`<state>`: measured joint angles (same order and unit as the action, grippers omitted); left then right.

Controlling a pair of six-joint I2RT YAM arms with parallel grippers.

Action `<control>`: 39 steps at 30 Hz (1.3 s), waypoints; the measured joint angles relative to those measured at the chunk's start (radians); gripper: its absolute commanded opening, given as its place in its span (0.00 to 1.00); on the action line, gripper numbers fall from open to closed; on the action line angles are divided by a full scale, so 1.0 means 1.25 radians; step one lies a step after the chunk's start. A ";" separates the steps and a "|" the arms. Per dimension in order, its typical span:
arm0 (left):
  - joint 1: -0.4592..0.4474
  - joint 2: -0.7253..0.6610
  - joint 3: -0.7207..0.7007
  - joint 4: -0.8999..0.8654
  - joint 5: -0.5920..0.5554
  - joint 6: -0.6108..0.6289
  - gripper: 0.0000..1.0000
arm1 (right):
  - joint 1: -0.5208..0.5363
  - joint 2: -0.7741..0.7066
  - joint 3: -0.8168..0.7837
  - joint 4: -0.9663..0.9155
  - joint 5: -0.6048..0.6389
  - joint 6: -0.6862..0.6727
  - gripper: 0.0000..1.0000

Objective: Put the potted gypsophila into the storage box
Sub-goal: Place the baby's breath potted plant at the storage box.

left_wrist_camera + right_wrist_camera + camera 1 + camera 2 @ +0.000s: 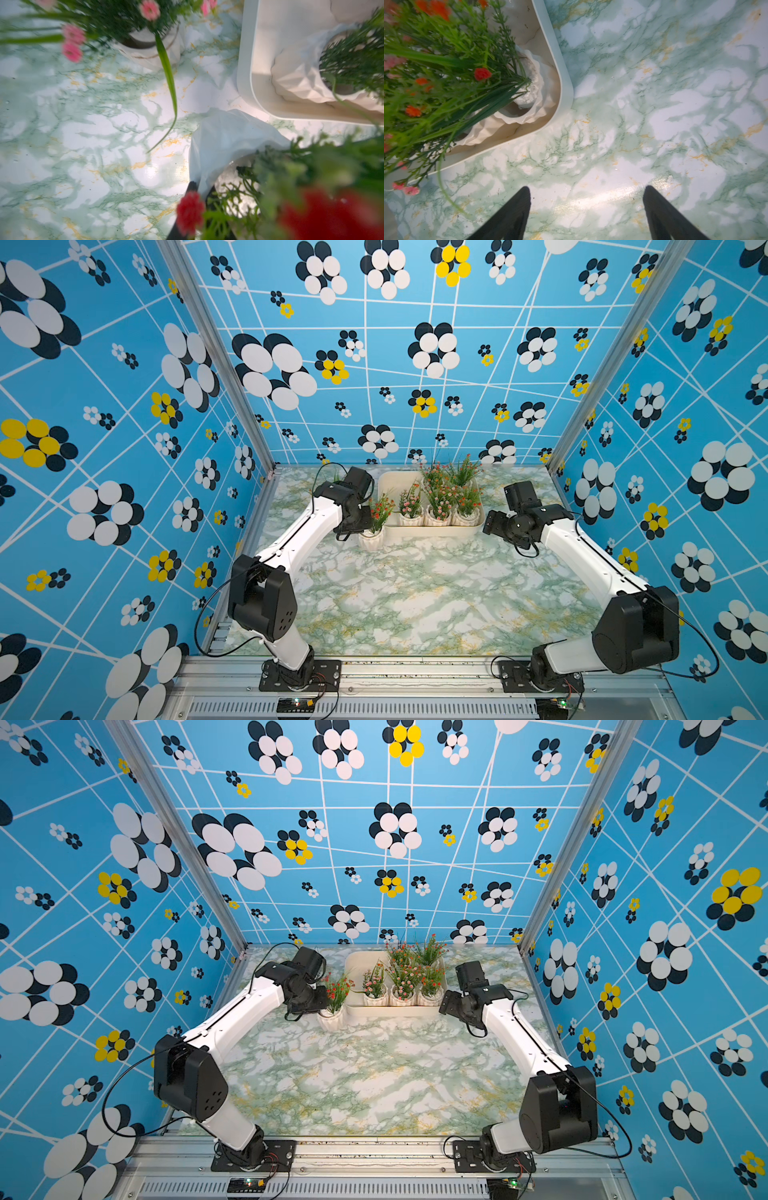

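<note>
A potted gypsophila with red flowers (380, 510) in a ribbed white pot (371, 540) is just outside the front left corner of the cream storage box (390, 483). My left gripper (360, 526) is shut on this pot's rim; the left wrist view shows the black fingers (192, 187) pinching the white rim (220, 141). I cannot tell whether the pot touches the table. My right gripper (586, 199) hangs open over bare table beside the box's right front corner (564, 83), holding nothing.
Several potted gypsophila (438, 506) stand inside the box. Another pot with pink flowers (149, 47) stands on the table behind the left arm, mostly hidden in both top views. Patterned walls enclose the green marbled table (415, 593).
</note>
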<state>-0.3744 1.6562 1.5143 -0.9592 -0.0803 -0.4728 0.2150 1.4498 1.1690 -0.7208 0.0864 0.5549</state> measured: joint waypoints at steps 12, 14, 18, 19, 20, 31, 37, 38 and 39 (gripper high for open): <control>0.029 0.067 0.251 0.011 -0.020 0.060 0.00 | 0.000 0.010 0.004 -0.001 0.000 0.000 0.88; 0.029 0.099 0.274 0.027 -0.020 0.063 0.00 | 0.000 0.013 0.008 -0.001 0.000 -0.001 0.88; 0.029 0.166 0.292 0.077 -0.020 0.066 0.00 | 0.000 0.013 0.017 -0.002 0.000 -0.001 0.88; 0.029 0.182 0.292 0.095 -0.020 0.066 0.00 | 0.000 0.013 0.020 -0.002 0.000 -0.001 0.88; 0.029 0.194 0.292 0.111 -0.019 0.066 0.00 | 0.000 0.015 0.022 -0.002 0.000 -0.001 0.88; 0.025 0.307 0.305 0.276 0.001 0.072 0.00 | 0.000 0.045 0.038 -0.004 0.000 -0.002 0.88; 0.004 0.366 0.345 0.314 0.005 0.089 0.00 | 0.000 0.063 0.042 -0.004 0.000 -0.008 0.88; -0.001 0.373 0.353 0.316 0.008 0.092 0.00 | 0.000 0.064 0.042 -0.004 0.000 -0.010 0.88; -0.006 0.382 0.362 0.317 0.011 0.095 0.00 | 0.000 0.065 0.042 -0.004 0.000 -0.011 0.88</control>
<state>-0.3817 2.1338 1.9663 -0.5632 -0.0669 -0.3538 0.2150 1.5311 1.2221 -0.7254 0.0868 0.5411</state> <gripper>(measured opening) 0.107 0.877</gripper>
